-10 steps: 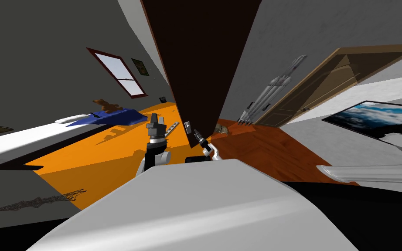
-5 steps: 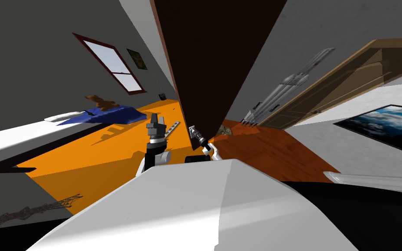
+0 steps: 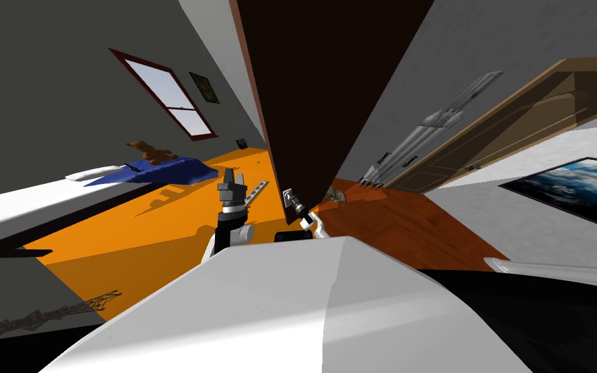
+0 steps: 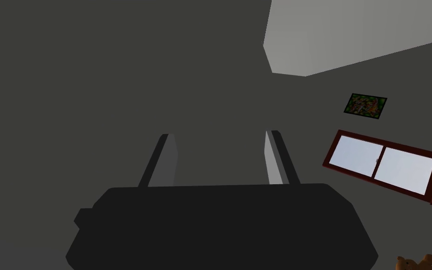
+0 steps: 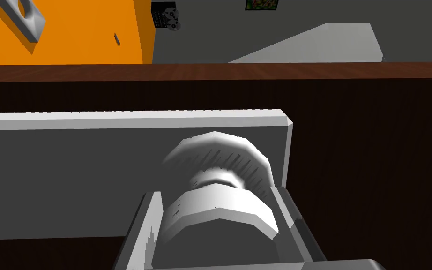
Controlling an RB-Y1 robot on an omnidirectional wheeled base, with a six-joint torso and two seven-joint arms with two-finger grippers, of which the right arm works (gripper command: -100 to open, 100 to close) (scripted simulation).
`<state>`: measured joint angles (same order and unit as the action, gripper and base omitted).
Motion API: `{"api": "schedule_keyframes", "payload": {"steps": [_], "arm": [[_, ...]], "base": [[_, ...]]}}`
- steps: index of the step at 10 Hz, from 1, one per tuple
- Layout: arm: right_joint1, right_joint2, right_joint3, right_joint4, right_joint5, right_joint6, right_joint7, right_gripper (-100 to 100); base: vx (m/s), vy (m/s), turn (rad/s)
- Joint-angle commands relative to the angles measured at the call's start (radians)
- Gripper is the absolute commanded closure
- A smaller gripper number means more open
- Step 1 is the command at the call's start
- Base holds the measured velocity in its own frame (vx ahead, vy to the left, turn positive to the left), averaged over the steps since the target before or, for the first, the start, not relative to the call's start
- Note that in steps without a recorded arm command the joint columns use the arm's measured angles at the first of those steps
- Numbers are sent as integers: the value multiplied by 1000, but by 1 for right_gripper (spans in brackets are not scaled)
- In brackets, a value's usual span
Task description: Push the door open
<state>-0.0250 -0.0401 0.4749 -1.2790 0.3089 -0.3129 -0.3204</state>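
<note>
1. The door (image 3: 320, 97) is a dark brown leaf straight ahead of me in the head view. It rises from just above my grippers to the top of the picture, and I see its broad face.
2. Left of the door lies an orange floor (image 3: 161, 220), and right of it a red-brown wooden floor (image 3: 401, 226). The foot of the door stands where the two meet.
3. My right gripper (image 3: 291, 199) is up against the door's near face, low on the leaf.
4. In the right wrist view, the light grey round knob (image 5: 219, 206) stands out from a flat grey plate (image 5: 70, 183) fixed to the dark door face.
5. The right fingers (image 5: 294, 220) sit one on each side of the knob and press against it, so that gripper is clamped on the knob.
6. Just beyond the plate runs the door's red-brown edge strip (image 5: 266, 71), with the orange floor past it.
7. My left gripper (image 3: 234, 175) is raised over the orange floor, left of the door and apart from it. Its two fingers stand spread.
8. Far off to the left, a blue cover (image 3: 168, 171) lies on a bed with a brown teddy bear (image 3: 149, 153) on it, below a red-framed window (image 3: 164, 94).
9. On the right, a tan door (image 3: 504, 123) is set in the grey wall. Between it and my door a long grey object (image 3: 420, 133) stands against that wall, and I cannot tell what it is.
</note>
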Motion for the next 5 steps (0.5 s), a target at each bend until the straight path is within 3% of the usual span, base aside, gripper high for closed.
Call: {"api": "schedule_keyframes", "payload": {"steps": [1,3,5], "arm": [[1,0,0,0,0,0,-1,100],[1,0,0,0,0,0,-1,100],[-3,-4,-28,11,-7,4,10,100]], "base": [[-15,-12,-3],[-4,-2,-3],[46,131,-82]]}}
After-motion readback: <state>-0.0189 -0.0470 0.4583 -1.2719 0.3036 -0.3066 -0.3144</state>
